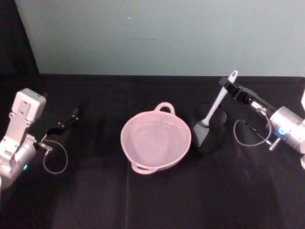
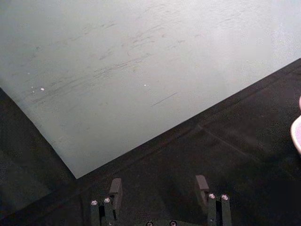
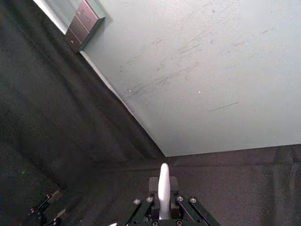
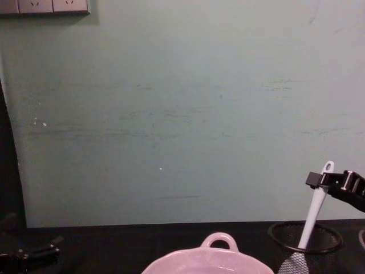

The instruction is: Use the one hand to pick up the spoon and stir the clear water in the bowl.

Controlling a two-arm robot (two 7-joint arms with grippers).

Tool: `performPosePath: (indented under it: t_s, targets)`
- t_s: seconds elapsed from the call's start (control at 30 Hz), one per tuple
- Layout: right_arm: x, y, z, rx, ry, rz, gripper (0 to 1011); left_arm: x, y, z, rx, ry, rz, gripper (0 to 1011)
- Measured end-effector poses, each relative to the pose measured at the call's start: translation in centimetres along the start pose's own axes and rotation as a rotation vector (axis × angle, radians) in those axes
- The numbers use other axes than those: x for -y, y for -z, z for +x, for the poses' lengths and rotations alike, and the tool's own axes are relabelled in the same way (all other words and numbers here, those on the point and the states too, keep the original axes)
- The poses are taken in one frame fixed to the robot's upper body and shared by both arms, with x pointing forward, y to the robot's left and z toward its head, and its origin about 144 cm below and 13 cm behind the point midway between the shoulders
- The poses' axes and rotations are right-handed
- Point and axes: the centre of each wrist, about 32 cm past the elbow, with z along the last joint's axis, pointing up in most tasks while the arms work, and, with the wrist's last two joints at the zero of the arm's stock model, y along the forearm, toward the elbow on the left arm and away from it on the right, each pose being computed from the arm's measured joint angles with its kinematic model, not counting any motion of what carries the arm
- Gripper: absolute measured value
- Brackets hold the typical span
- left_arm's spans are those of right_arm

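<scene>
Black cloth covers the desk, and on it, near the middle, sits the pale pink bowl with clear water barely visible inside. Just beside the bowl, on the robot's right, stands a black wire-mesh cup, apart from the bowl's rim by a narrow gap. The white spoon stands tilted in that cup, its flat blade down inside the mesh and its slim handle leaning up and away, the holed end topmost. The right hand reaches in from the right side and pinches the handle near its upper end; in the right wrist view the white handle shows pressed between the black fingers. The left hand rests low over the desk on the far left, well apart from the bowl, its fingers spread and holding nothing.
</scene>
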Motion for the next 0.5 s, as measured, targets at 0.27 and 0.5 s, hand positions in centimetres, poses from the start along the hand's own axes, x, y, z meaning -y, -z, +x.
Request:
performPosePath:
  t_s: [0.27,0.5]
  targets:
    - [0.07,-0.01,-0.10,0.004,0.009,-0.012,140,0.00,0.00,0.00,0.000,0.000,0.000,1011]
    - [0.07,-0.16,-0.25,0.017,0.018,-0.011,355,0.00,0.00,0.00,0.000,0.000,0.000,1011]
